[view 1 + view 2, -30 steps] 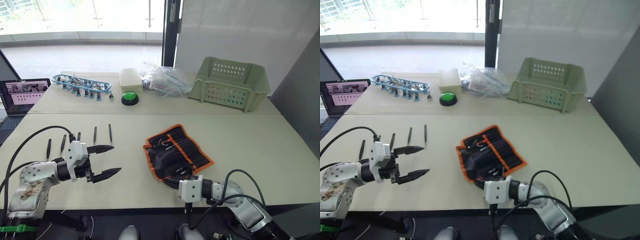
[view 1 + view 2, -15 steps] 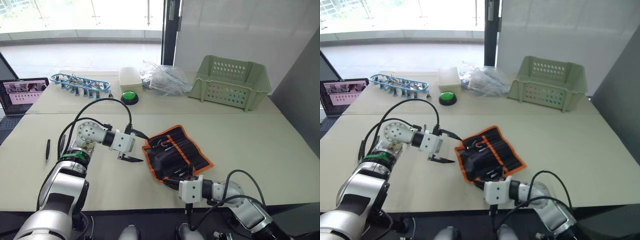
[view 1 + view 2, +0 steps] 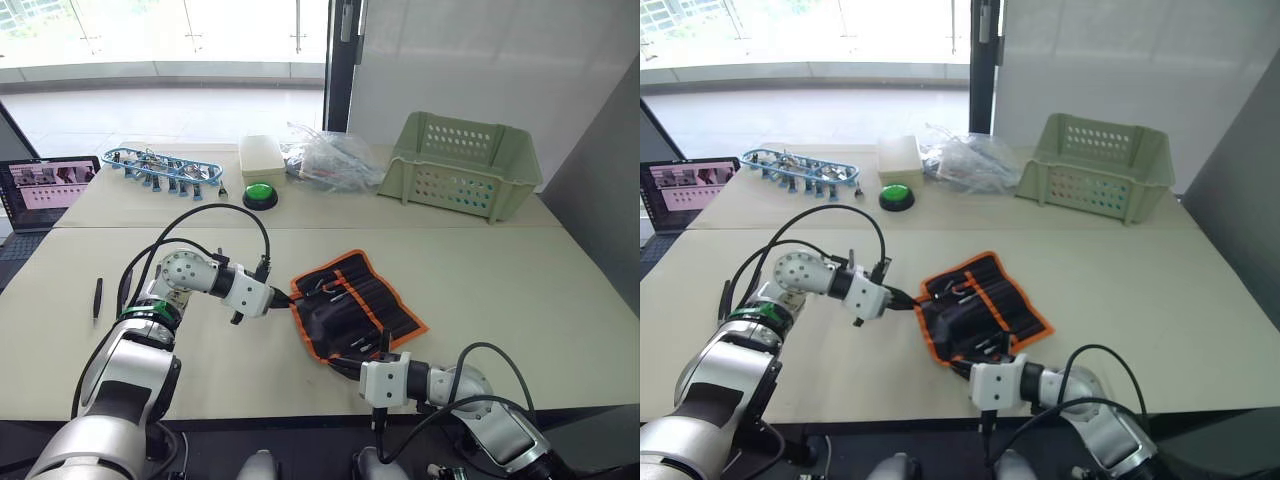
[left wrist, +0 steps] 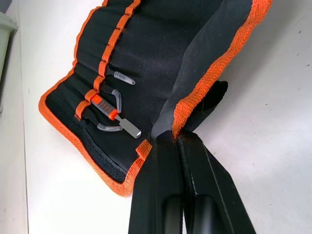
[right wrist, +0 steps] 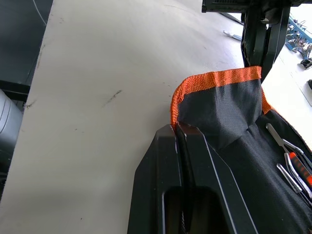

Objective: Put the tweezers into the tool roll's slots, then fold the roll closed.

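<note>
Left wrist view: the left gripper (image 4: 176,139) is clamped on the roll's (image 4: 146,63) orange hem, lifting a flap off the table (image 4: 253,126).
Right wrist view: the right gripper (image 5: 176,130) is pinched shut on another orange corner of the same roll, the fabric peaking above it.
Roll: lies open near the middle of the front table, between the two arms (image 3: 352,305).
Contents: a few slim tools with an orange-banded one sit in its slots (image 4: 108,113); whether these are tweezers I can't quite tell.
Tweezers: one black tweezer (image 3: 97,298) lies well apart on the table's left side; the arm may be hiding others.
Handling: the roll looks soft and floppy, so it should drape and buckle between grips; the stitched hem is the firmest place to hold, as both grippers do.
Risk: folding now would leave that loose tweezer out.
Tweezers' feel: thin, stiff, likely slippery; best pinched mid-length.
</note>
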### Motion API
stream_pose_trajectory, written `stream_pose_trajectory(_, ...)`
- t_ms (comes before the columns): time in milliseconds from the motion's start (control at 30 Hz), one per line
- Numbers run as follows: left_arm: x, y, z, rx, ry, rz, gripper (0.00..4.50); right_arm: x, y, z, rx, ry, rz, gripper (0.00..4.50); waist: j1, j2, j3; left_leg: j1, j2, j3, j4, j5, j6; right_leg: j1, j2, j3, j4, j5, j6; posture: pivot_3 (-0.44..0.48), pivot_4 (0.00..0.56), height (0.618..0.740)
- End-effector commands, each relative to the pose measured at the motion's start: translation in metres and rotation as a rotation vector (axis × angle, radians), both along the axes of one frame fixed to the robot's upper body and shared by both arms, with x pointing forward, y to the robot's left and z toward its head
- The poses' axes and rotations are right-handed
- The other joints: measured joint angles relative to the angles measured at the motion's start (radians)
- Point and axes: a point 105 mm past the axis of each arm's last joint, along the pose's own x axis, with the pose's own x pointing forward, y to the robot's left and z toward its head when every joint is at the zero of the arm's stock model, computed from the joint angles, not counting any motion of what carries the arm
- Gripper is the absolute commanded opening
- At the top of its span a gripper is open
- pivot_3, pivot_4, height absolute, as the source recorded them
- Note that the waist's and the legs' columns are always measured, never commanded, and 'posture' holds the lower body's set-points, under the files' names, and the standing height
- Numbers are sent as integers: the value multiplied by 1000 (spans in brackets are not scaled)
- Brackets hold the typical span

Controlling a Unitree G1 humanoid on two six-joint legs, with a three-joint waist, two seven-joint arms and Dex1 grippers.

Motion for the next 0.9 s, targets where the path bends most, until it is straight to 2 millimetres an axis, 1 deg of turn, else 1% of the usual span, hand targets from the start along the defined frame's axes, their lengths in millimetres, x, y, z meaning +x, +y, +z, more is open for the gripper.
stream_pose_trajectory(33,-2,9,3,-17,-72,4,9,1,0,9,13,-31,-4,0,-2,0,0,0,0,0,0,0,0,0,0,0,0,0,0,0,150,721)
stream_pose_trajectory(200,-10,20,-4,-77,-123,34,9,3,-1,14,31,-29,-11,0,-2,0,0,1,0,0,0,0,0,0,0,0,1,0,0,0,150,721)
stream_pose_trajectory(367,-23,21,-25,-57,-118,8,9,-2,-1,9,3,16,8,0,0,0,0,2,0,1,1,0,0,1,0,1,2,0,0,0,150,721)
stream_pose_trajectory(467,-27,23,-31,-40,-123,6,0,-5,0,12,30,65,7,812,0,0,0,2,0,1,1,0,0,2,0,1,2,0,0,0,150,721)
stream_pose_trajectory(567,-25,23,-33,-43,-126,26,0,-14,-1,15,35,167,31,1823,0,1,0,4,0,1,1,0,0,3,0,1,3,0,0,0,150,721)
stream_pose_trajectory(600,-25,23,-33,-42,-129,28,0,-14,-2,19,55,206,27,2198,0,1,0,5,0,2,1,0,0,4,0,2,3,0,0,0,150,721)
stream_pose_trajectory(633,-25,24,-34,-38,-131,26,0,-11,-3,29,117,263,10,2537,0,1,0,6,0,2,1,0,0,4,0,2,3,0,0,0,150,721)
stream_pose_trajectory(667,-25,23,-34,-32,-136,21,0,-6,-3,42,204,340,-9,2537,0,1,0,6,0,2,1,0,0,4,0,2,3,0,0,0,150,721)
stream_pose_trajectory(700,-26,23,-34,-27,-139,16,0,-3,-3,51,260,395,-15,2537,0,1,0,6,1,2,1,0,0,4,0,2,3,0,0,0,150,721)
stream_pose_trajectory(733,-26,23,-35,-21,-141,13,0,1,-3,60,316,423,-23,2537,-2,1,-1,6,1,2,2,1,-1,4,0,2,3,1,0,0,150,721)
stream_pose_trajectory(800,-26,24,-35,-8,-149,5,0,16,-2,73,432,450,-78,2537,-1,1,-1,7,1,2,2,1,-1,5,0,3,3,2,0,0,150,721)
stream_pose_trajectory(867,-26,25,-35,-4,-153,6,0,26,0,79,504,491,-113,2537,-1,2,-1,8,1,2,2,1,-1,6,1,2,4,2,0,0,150,721)
stream_pose_trajectory(900,-25,25,-35,-3,-156,8,0,33,3,74,496,484,-153,2537,-1,2,-2,8,1,2,2,1,-1,6,1,2,4,2,0,0,150,721)
